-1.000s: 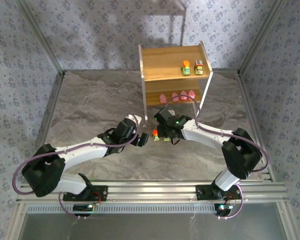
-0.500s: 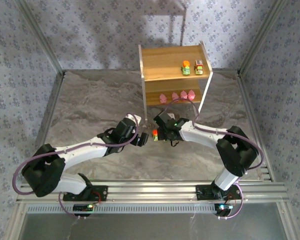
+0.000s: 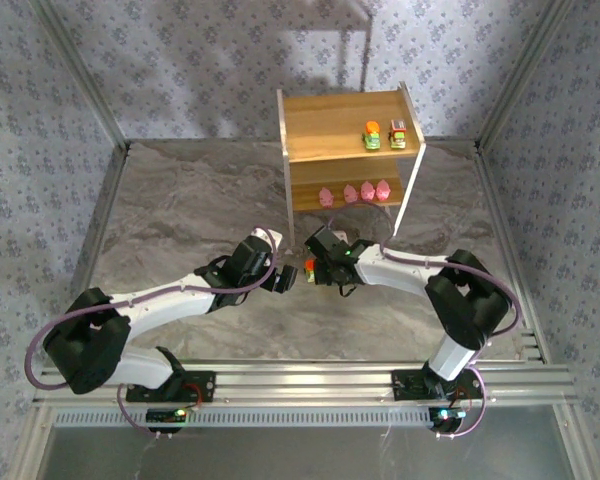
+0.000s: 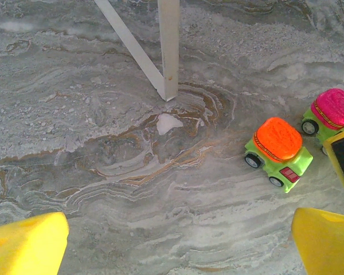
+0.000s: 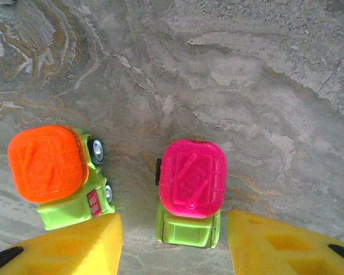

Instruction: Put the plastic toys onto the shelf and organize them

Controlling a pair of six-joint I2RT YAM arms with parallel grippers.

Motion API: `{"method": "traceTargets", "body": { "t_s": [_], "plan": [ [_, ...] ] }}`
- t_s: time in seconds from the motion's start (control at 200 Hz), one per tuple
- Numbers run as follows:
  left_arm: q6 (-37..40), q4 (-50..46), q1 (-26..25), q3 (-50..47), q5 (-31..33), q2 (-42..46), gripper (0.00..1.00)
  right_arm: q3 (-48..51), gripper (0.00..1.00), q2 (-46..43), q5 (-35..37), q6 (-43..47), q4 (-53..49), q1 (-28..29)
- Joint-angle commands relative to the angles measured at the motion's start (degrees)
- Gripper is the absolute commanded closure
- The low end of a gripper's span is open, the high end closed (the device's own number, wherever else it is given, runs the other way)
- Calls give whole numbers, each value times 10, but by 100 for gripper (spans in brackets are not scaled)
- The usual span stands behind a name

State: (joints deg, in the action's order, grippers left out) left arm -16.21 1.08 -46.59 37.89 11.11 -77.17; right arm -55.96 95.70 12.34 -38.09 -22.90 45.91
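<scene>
Lowered over the last second: right end effector [image 5: 175, 243], partly open, straddling magenta-topped car [image 5: 192, 177] on marbled tabletop [image 5: 246, 69], gaps both sides. Left end effector [image 4: 176, 243] wide, empty. Centre on the green base, clear of orange car [image 5: 49, 163], then close. Hard, glossy, blocky plastic; wheels likely to roll. Destination: wooden shelf [image 3: 340, 130] beyond.

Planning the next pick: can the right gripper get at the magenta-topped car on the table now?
Probably yes: the right gripper hangs over the magenta-topped car, open fingers either side. The orange-topped car sits close to one finger and might get nudged.
</scene>
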Motion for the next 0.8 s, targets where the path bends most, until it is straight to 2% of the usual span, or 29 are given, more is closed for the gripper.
{"method": "traceTargets", "body": {
  "t_s": [0.0, 0.455, 0.795],
  "plan": [
    [-10, -5, 3, 16, -7, -3, 0, 9, 48, 11, -1, -10, 0, 2],
    [-9, -4, 3, 17, -7, -7, 0, 14, 58, 28, -5, -10, 9, -5],
    [-10, -2, 3, 17, -8, -8, 0, 8, 57, 30, -3, -3, 8, -13]
  ]
}}
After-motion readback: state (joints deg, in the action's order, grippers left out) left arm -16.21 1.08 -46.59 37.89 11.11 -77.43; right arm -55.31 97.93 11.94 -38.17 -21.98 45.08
